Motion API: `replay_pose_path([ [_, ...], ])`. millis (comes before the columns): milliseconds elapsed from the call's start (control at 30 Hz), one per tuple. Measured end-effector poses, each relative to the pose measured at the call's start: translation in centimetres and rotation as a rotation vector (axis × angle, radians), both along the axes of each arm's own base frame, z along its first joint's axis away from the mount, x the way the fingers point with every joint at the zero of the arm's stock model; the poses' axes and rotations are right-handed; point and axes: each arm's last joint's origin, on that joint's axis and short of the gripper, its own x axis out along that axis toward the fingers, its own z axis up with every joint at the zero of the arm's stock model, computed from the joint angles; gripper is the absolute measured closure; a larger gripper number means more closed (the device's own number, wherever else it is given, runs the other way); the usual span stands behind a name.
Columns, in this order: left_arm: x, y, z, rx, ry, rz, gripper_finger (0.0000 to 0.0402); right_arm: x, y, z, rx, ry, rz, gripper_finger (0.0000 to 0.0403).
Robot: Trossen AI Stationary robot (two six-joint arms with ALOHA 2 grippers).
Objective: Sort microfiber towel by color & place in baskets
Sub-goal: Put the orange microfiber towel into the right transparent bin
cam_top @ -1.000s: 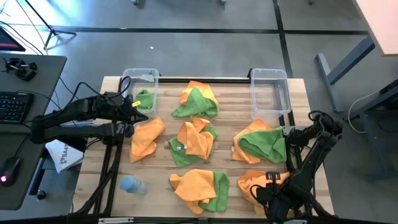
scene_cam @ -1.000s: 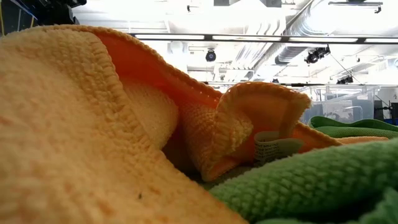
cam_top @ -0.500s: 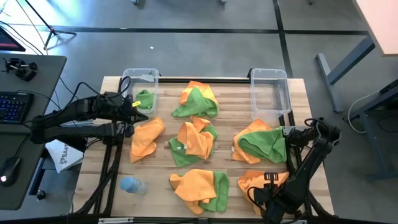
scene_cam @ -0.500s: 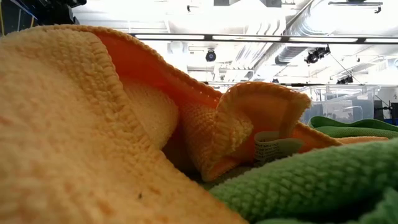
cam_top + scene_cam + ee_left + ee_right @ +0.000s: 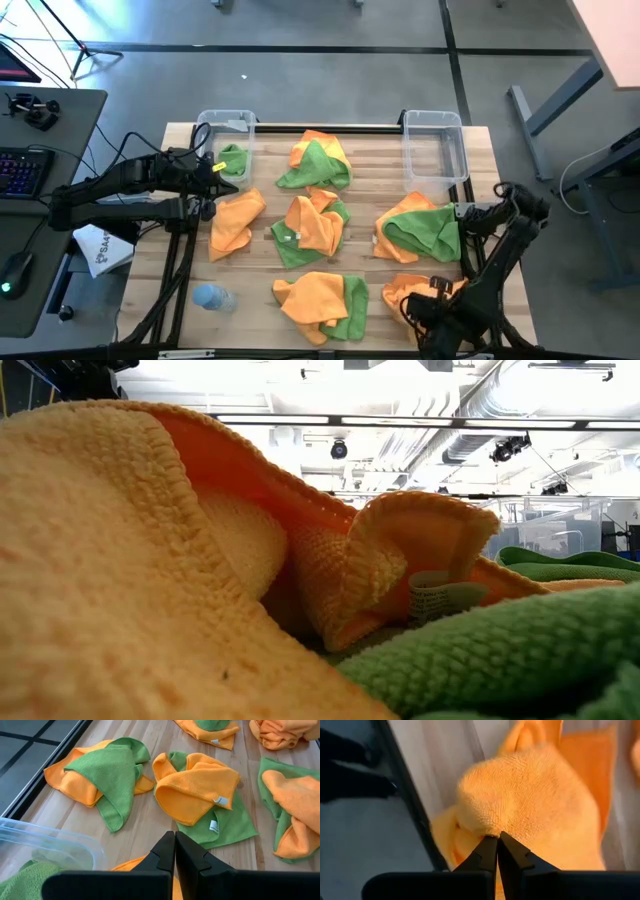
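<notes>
Down at the near right corner of the table, the right gripper (image 5: 497, 838) has its jaws pinched on a fold of an orange towel (image 5: 530, 800). Best lift straight up so only it comes, then carry it to the empty basket (image 5: 434, 150). The left gripper (image 5: 175, 851) waits, jaws pressed together.
</notes>
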Motion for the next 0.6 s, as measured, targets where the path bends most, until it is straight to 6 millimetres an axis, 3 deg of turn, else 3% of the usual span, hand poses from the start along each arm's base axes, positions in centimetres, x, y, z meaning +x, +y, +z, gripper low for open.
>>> replay_pose_path([
  [233,0.0,-0.1,0.0,-0.012,-0.003,-0.016,0.0401,-0.4,-2.3,6.1,-0.164,-0.224,-0.15,0.0401],
  [433,0.0,-0.1,0.0,-0.014,-0.003,-0.015,0.0401,-0.6,-3.8,11.0,-0.325,-0.459,-0.182,0.0402],
  [600,0.0,-0.1,0.0,-0.034,-0.007,-0.006,0.0401,-0.5,-5.0,13.7,-0.416,-0.698,-0.187,0.0402],
])
